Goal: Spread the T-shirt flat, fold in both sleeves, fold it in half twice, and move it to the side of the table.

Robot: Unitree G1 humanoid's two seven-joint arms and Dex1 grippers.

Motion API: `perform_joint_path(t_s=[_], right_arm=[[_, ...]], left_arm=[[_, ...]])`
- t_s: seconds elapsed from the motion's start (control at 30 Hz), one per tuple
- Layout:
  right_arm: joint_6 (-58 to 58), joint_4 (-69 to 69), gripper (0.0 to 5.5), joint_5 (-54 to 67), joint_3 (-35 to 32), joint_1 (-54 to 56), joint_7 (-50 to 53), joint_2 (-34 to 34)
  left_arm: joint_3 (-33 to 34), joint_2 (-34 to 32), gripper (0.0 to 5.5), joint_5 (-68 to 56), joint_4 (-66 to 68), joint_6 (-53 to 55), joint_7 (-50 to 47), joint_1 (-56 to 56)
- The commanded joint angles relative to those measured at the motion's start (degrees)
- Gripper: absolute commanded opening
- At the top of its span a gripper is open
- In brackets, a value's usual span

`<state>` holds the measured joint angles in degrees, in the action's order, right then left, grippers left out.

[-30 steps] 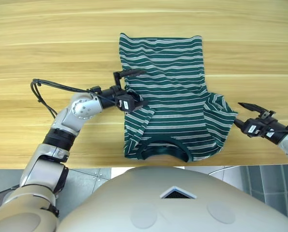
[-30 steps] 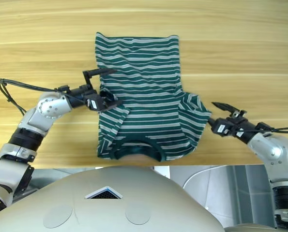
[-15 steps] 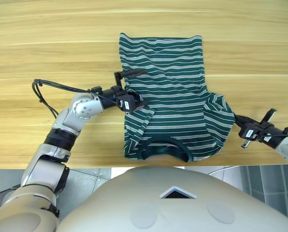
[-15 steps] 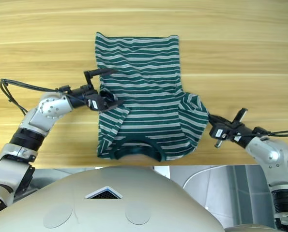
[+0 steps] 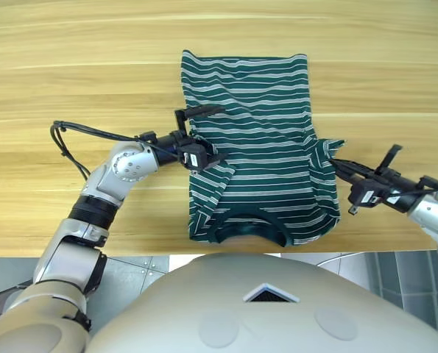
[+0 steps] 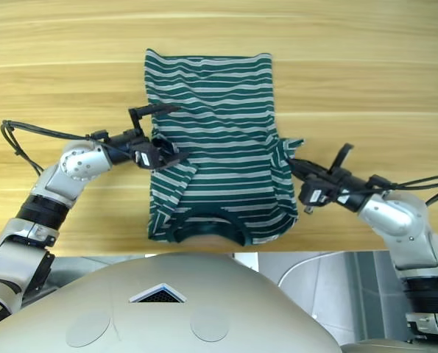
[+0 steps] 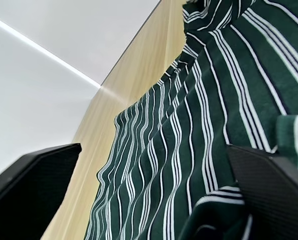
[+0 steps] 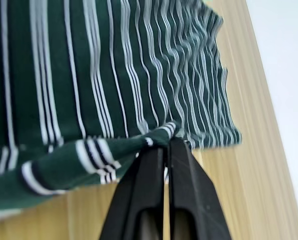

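T-shirt (image 5: 255, 147) sleeve pinched between the right jaws.

The left arm is extended from lower left toward frame centre, with the left gripper (image 5: 203, 136) held with fingers spread wide. At centre right, the right gripper (image 5: 334, 163) is clamped on the T-shirt (image 5: 255, 110) sleeve.

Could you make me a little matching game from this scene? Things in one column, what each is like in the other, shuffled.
Things:
1. T-shirt
2. left gripper
3. right gripper
4. table

Descriptions:
A. shut, pinching a sleeve
B. light wood
C. wide open
D. green with white stripes

Pairs: 1-D, 2-C, 3-A, 4-B.
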<state>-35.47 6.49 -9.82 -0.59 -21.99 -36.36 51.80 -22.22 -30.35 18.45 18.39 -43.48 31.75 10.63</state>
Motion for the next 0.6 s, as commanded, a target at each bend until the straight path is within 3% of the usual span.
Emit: perform_joint_path(t_s=[0.03, 0.23, 0.6], right_arm=[[1.56, 2.42, 0.03, -1.52, 6.06, 4.97, -3.36, -1.89], [4.36, 1.26, 0.03, -5.36, 12.34, 12.05, -5.61, -4.74], [6.84, 1.44, 0.03, -8.64, 15.53, 12.73, -6.60, -4.49]], left_arm=[[-0.45, -0.37, 5.40, 0.39, 0.52, -0.37, 0.35, 0.37], [-0.45, -0.27, 5.40, 0.25, 0.42, -0.23, 0.55, 0.38], [-0.58, -0.13, 5.40, 0.09, 0.28, -0.23, 0.58, -0.19]])
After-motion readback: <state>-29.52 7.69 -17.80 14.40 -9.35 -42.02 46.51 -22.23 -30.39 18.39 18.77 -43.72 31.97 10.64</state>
